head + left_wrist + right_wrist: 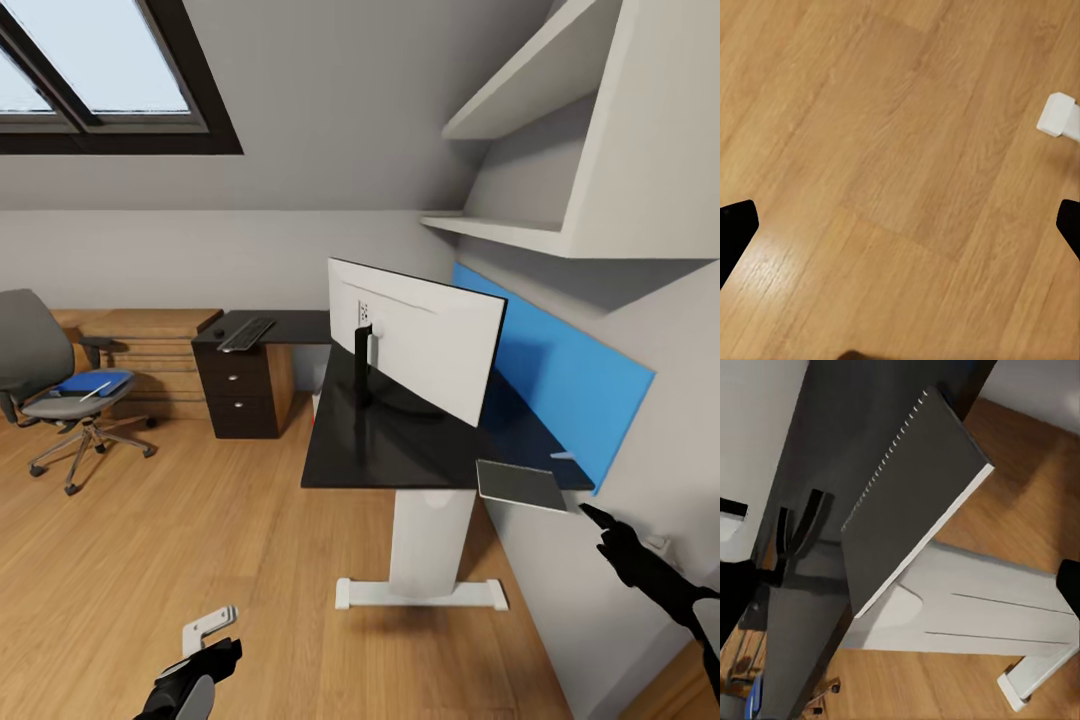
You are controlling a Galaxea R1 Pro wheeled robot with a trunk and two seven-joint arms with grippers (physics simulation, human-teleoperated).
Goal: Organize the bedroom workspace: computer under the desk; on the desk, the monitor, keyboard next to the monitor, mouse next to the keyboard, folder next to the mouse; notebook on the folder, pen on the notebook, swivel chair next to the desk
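Blue folder (92, 382) with pen (97, 391) lies on swivel chair (45, 375).

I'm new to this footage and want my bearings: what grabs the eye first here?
The big white-backed monitor standing on the black desk, against a blue wall panel. Next, a grey notebook overhanging the desk's near corner, and the swivel chair far left holding a blue folder.
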